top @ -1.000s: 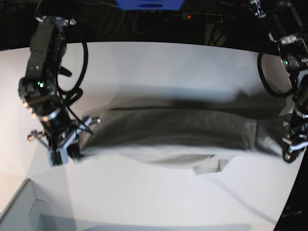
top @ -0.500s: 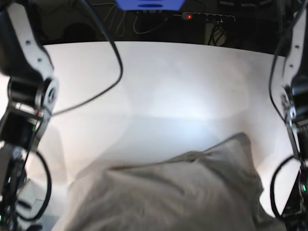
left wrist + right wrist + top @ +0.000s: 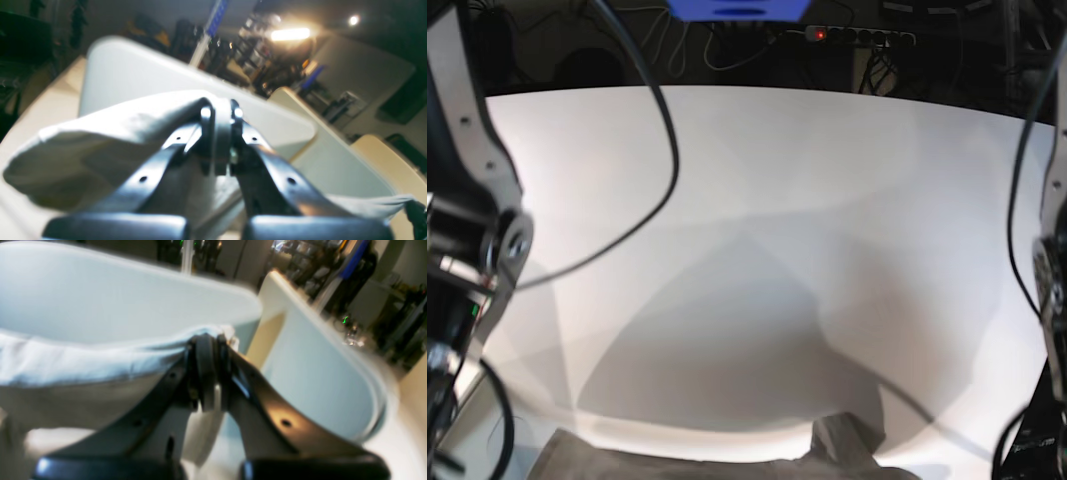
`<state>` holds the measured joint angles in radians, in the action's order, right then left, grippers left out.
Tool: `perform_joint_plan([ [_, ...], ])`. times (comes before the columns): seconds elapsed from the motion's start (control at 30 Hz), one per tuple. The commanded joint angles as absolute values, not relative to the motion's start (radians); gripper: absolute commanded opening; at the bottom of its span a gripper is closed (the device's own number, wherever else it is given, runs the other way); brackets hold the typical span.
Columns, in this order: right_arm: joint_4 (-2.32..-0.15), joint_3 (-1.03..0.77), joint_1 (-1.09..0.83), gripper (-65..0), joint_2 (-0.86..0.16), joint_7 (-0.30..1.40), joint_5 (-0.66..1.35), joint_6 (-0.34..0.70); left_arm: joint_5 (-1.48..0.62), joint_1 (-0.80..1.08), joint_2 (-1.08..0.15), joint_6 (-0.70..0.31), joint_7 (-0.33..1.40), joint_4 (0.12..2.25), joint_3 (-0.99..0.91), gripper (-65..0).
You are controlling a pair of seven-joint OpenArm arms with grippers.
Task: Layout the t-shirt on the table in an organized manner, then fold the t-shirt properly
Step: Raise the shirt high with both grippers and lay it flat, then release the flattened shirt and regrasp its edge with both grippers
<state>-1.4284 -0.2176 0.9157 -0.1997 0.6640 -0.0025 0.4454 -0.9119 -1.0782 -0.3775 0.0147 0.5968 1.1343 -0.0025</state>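
The light grey-beige t-shirt (image 3: 677,465) shows in the base view only as a strip along the bottom edge, with a small flap (image 3: 847,440) sticking up; it casts a broad shadow on the white table (image 3: 777,200). In the left wrist view my left gripper (image 3: 220,113) is shut on a fold of the t-shirt (image 3: 100,140), which hangs away to the left above the table (image 3: 133,73). My right gripper (image 3: 208,343) is shut on the t-shirt's edge (image 3: 66,363), and the cloth stretches left. Both grippers are outside the base view.
Arm links stand at the left edge (image 3: 467,230) and right edge (image 3: 1052,290) of the base view, and a black cable (image 3: 662,150) loops over the table. A power strip (image 3: 847,35) with a red light and a blue object (image 3: 737,8) lie beyond the far edge.
The t-shirt, stretched low across the table's middle a second ago, has travelled toward the camera and now shows only at the bottom edge. Both arms moved with it, still gripping.
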Motion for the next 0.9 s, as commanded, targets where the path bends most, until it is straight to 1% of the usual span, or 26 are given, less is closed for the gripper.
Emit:
perform_joint_plan([
  [0.0,-1.463,-0.234,0.905,-65.0,-0.206,0.644,-0.001,0.440,-0.923,-1.061,-0.386,0.012,0.582,1.167,-0.007,-64.9],
  [0.1,-1.546,-0.257,0.737,-65.0,-0.193,0.634,0.016,0.440,-0.923,-0.894,-0.384,0.012,0.582,1.230,-0.051,-64.9],
  [0.3,-1.681,-0.286,0.340,-65.0,-0.170,0.559,0.097,0.440,-0.924,-0.515,-0.377,0.012,0.584,1.437,-0.196,-64.9],
  [0.4,-1.702,-0.314,0.160,-65.0,-0.148,0.498,0.137,0.440,-0.924,-0.315,-0.369,0.008,0.581,1.520,-0.283,-64.9],
  [0.5,-1.664,-0.314,0.016,-65.0,-0.131,0.404,0.151,0.440,-0.918,-0.159,-0.326,0.005,0.581,1.541,-0.352,-64.9],
  [0.63,-1.593,-0.321,-0.127,-65.0,-0.127,0.298,0.153,0.440,-0.921,0.018,-0.282,0.004,0.578,1.541,-0.440,-64.9],
  [0.8,-1.546,-0.328,-0.197,-65.0,-0.131,0.216,0.153,0.440,-0.921,0.105,-0.245,0.004,0.581,1.547,-0.481,-64.6],
  [0.87,-1.544,-0.383,-0.214,-65.0,-0.130,0.206,0.153,0.440,-0.923,0.131,-0.246,0.004,0.582,1.550,-0.476,-64.6],
])
